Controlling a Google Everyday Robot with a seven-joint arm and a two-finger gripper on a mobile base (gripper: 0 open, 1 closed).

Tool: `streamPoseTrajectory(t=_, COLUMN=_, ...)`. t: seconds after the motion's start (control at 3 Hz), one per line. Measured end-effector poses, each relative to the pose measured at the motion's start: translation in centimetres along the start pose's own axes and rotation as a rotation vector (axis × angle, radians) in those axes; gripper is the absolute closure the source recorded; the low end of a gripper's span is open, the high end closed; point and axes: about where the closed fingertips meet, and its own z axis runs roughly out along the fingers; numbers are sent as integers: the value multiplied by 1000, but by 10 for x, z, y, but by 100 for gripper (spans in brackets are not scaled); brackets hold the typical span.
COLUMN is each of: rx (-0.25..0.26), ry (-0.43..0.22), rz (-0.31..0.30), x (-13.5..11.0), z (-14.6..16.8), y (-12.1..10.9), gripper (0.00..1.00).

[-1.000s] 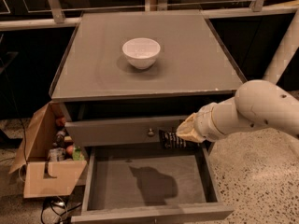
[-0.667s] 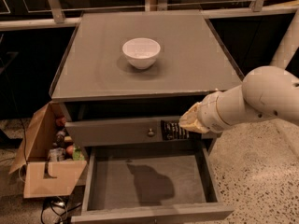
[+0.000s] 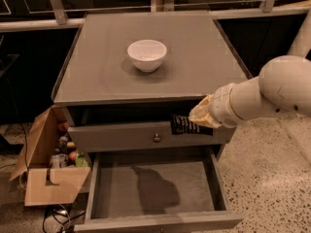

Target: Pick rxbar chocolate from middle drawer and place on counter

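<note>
One arm, white, reaching in from the right. Gripper (image 3: 198,121) at its tan end, in front of the cabinet's right side, just below the counter's front edge. Claw clamped on one rxbar chocolate (image 3: 183,126): black wrapper, pale print, lying roughly level and sticking out leftward from the claw. Bar is in the air, in front of the closed drawer front (image 3: 121,137), right of its one round knob (image 3: 157,138). It sits above the middle drawer and lower than the counter top, resting on neither.

One middle drawer (image 3: 160,222), pulled out toward the camera, grey floor showing, one dark shadow (image 3: 155,191) across its centre.

One counter (image 3: 194,72), grey, slightly glossy. One white bowl (image 3: 146,55) upright on it, near the middle and toward the back, well apart from the bar.

One open cardboard box (image 3: 51,183) on the floor at the cabinet's left, touching or just beside it. Several bottles and small items inside; count cannot be made out. Speckled floor (image 3: 262,178) to the right.
</note>
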Motion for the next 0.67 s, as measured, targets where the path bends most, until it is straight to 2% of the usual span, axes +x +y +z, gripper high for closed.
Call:
streamPoseTrajectory(t=0.33, rx=77, ry=4, rz=-42, x=-24, z=-32, y=-33, gripper=100)
streamPoseTrajectory(t=0.67, rx=77, ry=4, rz=-42, x=-24, z=-32, y=-33, gripper=100)
